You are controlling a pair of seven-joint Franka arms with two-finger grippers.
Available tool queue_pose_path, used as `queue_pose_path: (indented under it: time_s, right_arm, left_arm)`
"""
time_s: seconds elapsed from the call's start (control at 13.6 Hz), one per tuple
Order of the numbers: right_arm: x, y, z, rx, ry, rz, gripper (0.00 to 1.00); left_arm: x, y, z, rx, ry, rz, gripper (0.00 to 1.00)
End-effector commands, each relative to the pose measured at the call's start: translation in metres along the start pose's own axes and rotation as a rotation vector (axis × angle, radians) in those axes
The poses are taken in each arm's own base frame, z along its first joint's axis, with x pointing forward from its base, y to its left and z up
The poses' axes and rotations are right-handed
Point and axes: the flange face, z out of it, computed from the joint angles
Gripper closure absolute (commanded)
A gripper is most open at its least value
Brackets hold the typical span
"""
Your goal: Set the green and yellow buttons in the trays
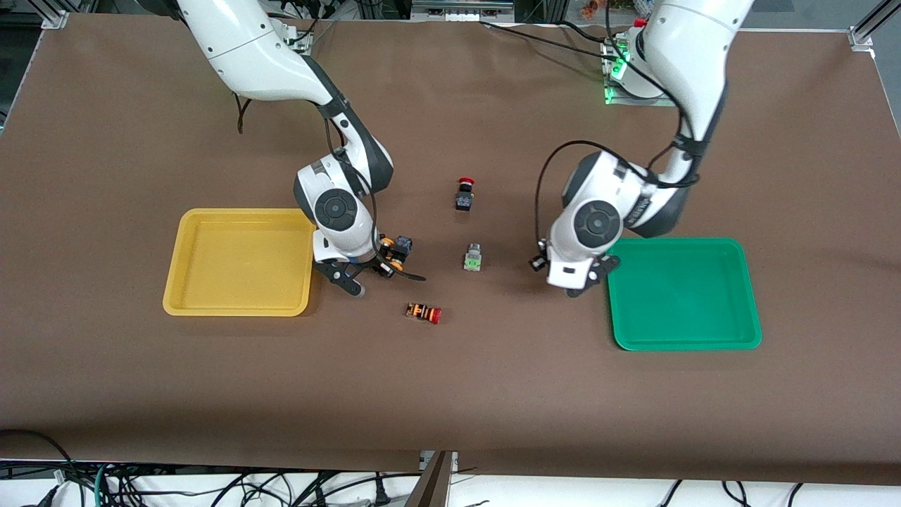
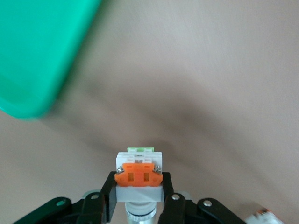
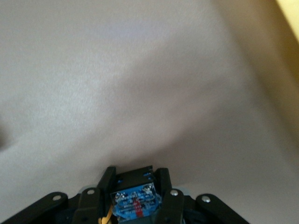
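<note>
My right gripper is just above the table beside the yellow tray, shut on a black-bodied switch with a blue label and yellow cap. A second yellow-capped black switch lies right beside it. My left gripper is low beside the green tray, at the edge toward the table's middle. It is shut on a pale grey switch with an orange face. Another pale grey switch with a green face lies on the table between the arms.
A red-capped black switch stands farther from the front camera than the grey switch. A red-capped orange-striped switch lies nearer, close to my right gripper. The green tray's corner shows in the left wrist view. The yellow tray's edge shows in the right wrist view.
</note>
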Motion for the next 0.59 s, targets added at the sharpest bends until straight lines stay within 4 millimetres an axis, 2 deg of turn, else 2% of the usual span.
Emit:
queue_pose_path:
  time_s: [0.0, 0.22, 0.37, 0.51]
  right_arm:
    - [0.015, 0.007, -0.027, 0.029, 0.005, -0.022, 1.00]
    - [0.053, 0.021, -0.067, 0.000, -0.013, -0.095, 1.00]
    - [0.089, 0.042, -0.085, -0.006, -0.044, -0.166, 1.00]
    - [0.118, 0.068, -0.092, -0.023, -0.068, -0.270, 1.00]
  left_arm:
    - [0.051, -0.038, -0.017, 0.057, -0.003, 0.164, 0.84]
    - [0.116, -0.096, -0.013, 0.094, -0.004, 0.419, 0.84]
    - [0.140, -0.120, 0.000, 0.090, -0.031, 0.501, 0.84]
    - [0.153, -0.131, 0.029, 0.094, -0.077, 0.576, 0.84]
